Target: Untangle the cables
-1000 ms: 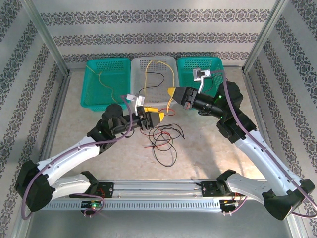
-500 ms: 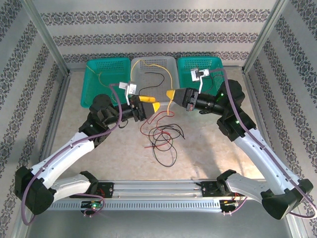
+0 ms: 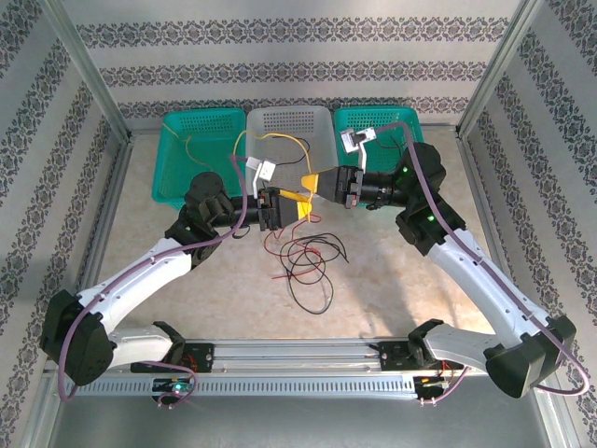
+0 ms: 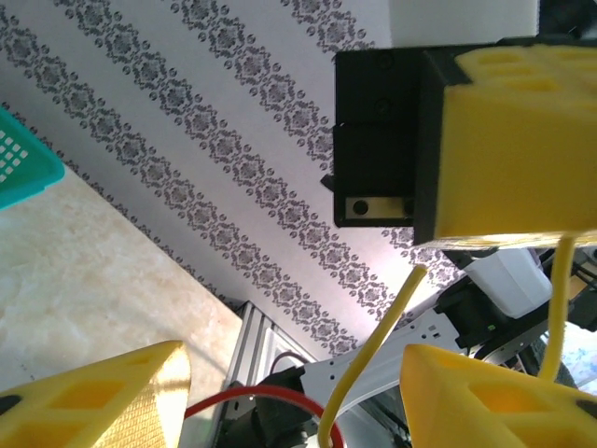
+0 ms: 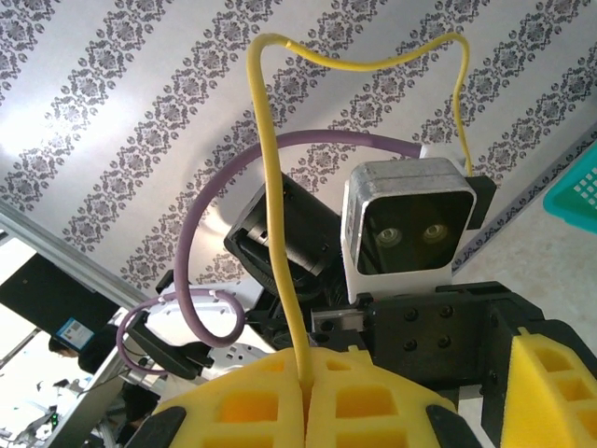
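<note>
**Right claw pinches the yellow cable in front of the grey basket, left claw open around it**

The grey basket (image 3: 289, 119) stands at the back of the table (image 3: 145, 230), between two green baskets. Just in front of its near rim the two grippers meet almost tip to tip.

The right gripper (image 3: 322, 181) comes in from the basket's right. Its yellow foam fingers are pressed together, and the right wrist view shows the yellow cable (image 5: 270, 187) coming straight out of the seam between them, so the right gripper (image 5: 303, 387) is clamped on that cable. From the pinch the yellow cable (image 3: 284, 137) rises and arcs over the grey basket.

The left gripper (image 3: 300, 203) comes in from the basket's left. In the left wrist view its fingers (image 4: 112, 392) stand well apart. The yellow cable (image 4: 373, 355) runs up through the gap between them and touches neither pad, so this claw is open and holds nothing. The other gripper's foam pad sits just above the gap.

The red cable (image 3: 277, 245) and the black cable (image 3: 312, 280) lie on the table in front of the grey basket, on the side nearer the arm bases. They are looped over each other in one loose tangle below the two grippers. One red strand climbs from the tangle toward the left gripper, but I cannot tell whether it touches it.
</note>
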`<state>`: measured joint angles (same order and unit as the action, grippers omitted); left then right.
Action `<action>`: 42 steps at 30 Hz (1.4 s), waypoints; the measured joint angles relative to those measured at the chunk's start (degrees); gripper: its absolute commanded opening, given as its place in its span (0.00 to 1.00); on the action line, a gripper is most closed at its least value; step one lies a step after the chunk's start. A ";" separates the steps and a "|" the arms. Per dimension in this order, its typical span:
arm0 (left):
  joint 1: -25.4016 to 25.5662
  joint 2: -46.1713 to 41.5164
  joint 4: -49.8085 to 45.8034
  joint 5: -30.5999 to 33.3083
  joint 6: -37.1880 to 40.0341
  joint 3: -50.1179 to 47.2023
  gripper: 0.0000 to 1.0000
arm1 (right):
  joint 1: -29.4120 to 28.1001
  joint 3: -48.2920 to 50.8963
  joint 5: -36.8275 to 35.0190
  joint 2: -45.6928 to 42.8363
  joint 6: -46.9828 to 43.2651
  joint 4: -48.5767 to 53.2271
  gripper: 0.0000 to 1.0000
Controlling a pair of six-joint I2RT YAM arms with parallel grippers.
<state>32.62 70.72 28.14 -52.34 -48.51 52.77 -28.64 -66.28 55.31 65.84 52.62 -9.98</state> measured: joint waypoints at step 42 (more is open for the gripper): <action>-16.57 -10.62 -31.85 22.23 -12.74 0.52 0.69 | 2.27 -5.75 -11.43 -3.39 -13.64 13.33 0.00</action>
<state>16.05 60.10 -3.70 -30.11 -61.25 53.30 -26.37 -72.03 43.88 62.46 38.98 3.36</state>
